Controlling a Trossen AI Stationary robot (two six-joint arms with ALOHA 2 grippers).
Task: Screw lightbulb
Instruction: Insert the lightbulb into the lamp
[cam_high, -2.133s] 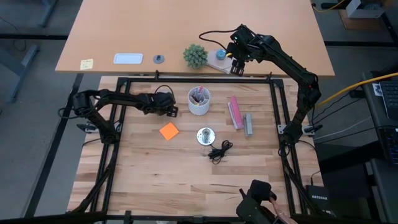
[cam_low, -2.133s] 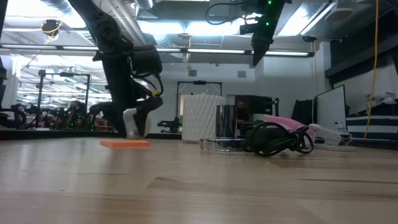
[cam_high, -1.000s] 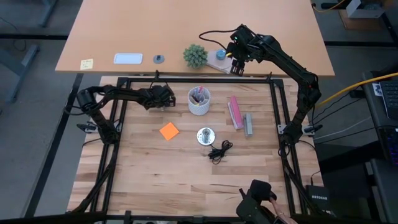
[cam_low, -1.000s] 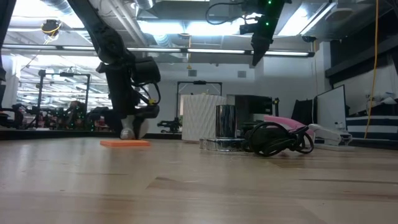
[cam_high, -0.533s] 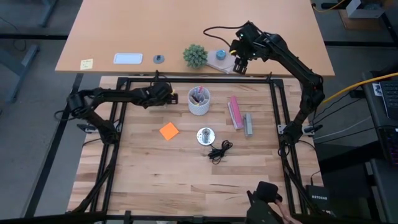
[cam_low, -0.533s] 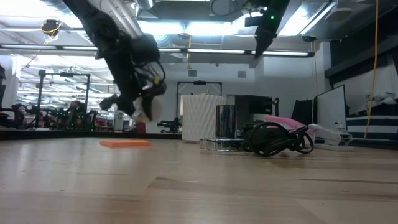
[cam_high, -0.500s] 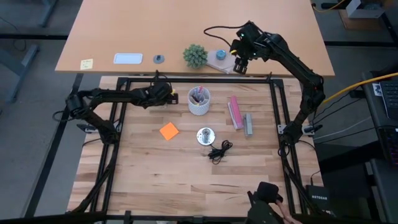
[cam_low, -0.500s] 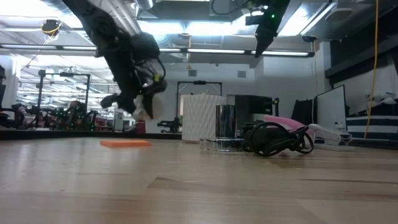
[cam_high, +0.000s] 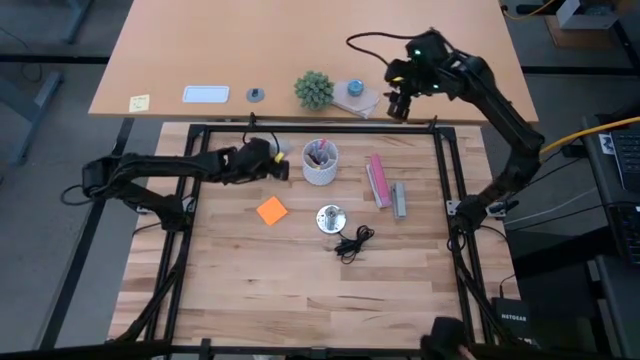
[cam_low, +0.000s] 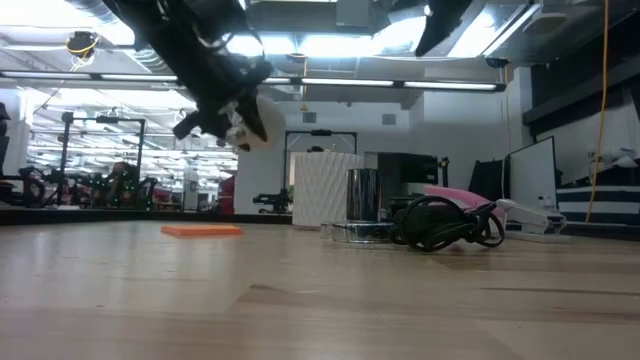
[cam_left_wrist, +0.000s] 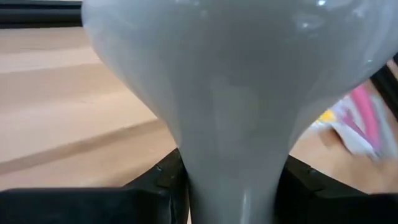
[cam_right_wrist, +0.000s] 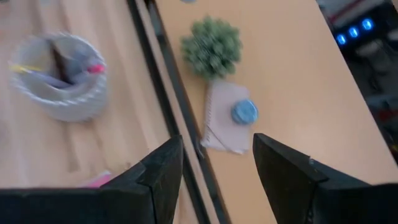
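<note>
Lightbulb (cam_left_wrist: 230, 93) sits clamped by its narrow neck in your left end effector (cam_high: 272, 160), wide rounded end leading; holding it by the neck leaves the dome free, though the threaded base appears buried between the fingers, which I judge will make seating it awkward; the low view shows it lifted clear of the desk (cam_high: 300, 290), tilted, just beside the white pen cup (cam_high: 320, 162) and not touching it.

Your target, the round silvery fitting (cam_high: 330, 218) with its black cord (cam_high: 352, 243), stands nearer the front of the desk, apart from the bulb; the orange pad (cam_high: 271, 210) lies between the arm's line and the fitting, low enough to pass over; the cup is the nearer hazard, so swing wide of it.

Your right end effector (cam_right_wrist: 214, 165) hangs with fingers half open and nothing between them, above the far desk near the small green plant (cam_high: 314, 89) and the blue disc on its paper (cam_high: 355, 88); moving there it keeps the working area free; I judge you may need it to steady the fitting, since the loose cord suggests the fitting could spin once you start twisting.
</note>
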